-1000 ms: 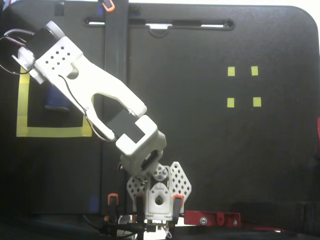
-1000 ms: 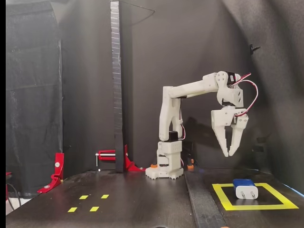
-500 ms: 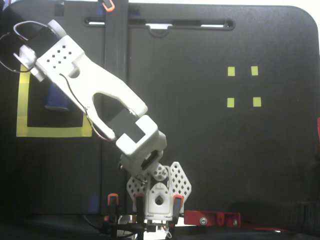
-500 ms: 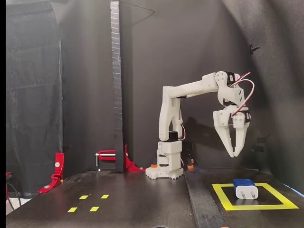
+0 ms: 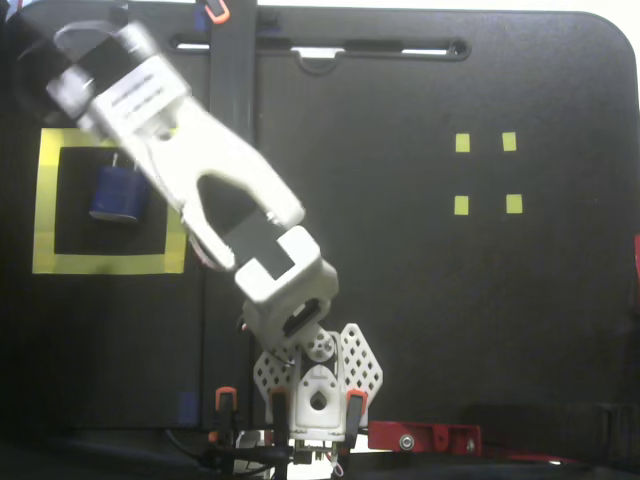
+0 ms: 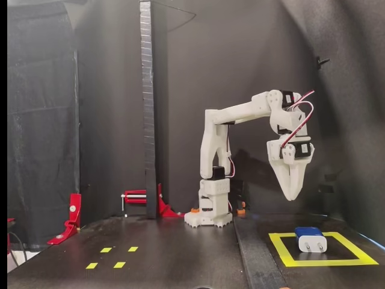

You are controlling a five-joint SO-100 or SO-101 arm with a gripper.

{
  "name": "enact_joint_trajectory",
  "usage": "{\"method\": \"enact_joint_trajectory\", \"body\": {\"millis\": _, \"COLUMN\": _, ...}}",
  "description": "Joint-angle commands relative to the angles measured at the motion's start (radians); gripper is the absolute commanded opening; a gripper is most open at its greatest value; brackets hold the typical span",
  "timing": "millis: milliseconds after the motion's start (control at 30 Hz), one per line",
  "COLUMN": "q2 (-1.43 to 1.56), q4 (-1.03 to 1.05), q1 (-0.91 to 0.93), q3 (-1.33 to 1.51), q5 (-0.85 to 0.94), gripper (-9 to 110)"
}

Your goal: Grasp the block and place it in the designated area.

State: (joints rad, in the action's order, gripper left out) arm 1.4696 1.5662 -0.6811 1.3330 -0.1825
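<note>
— Blue and small, the block (image 6: 310,239) lies flat inside the yellow tape square (image 6: 283,247), near the table's right front corner in the side-on fixed view. It touches no tape.

— Which way does it point?

— Its long axis runs front to back on the table. Its white face with two prongs is turned toward the table's front edge.

— And from above?

— There the block (image 5: 115,194) sits in the square (image 5: 45,195) by the table's left edge, partly under the white arm (image 5: 215,190).

— The gripper?

— The gripper (image 6: 292,194) hangs well above the block, tips down, fingers pressed together, pinching nothing.
</note>
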Motion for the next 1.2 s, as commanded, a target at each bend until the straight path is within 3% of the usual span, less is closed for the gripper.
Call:
{"method": "enact_joint_trajectory", "body": {"millis": 0, "q2": 0.002, "q4": -0.009, "q1": 0.092, "q3": -0.034, "q5": -0.005, "gripper": 0}}
{"method": "enact_joint_trajectory", "body": {"millis": 600, "q2": -0.006, "q4": -0.046, "q1": 0.652, "q3": -0.035, "q5": 0.147, "gripper": 0}}
{"method": "enact_joint_trajectory", "body": {"millis": 1000, "q2": 0.054, "q4": -0.058, "q1": 0.701, "q3": -0.018, "q5": 0.186, "gripper": 0}}
{"method": "enact_joint_trajectory", "body": {"millis": 1167, "q2": 0.19, "q4": -0.209, "q1": 0.706, "q3": 0.123, "q5": 0.198, "gripper": 0}}
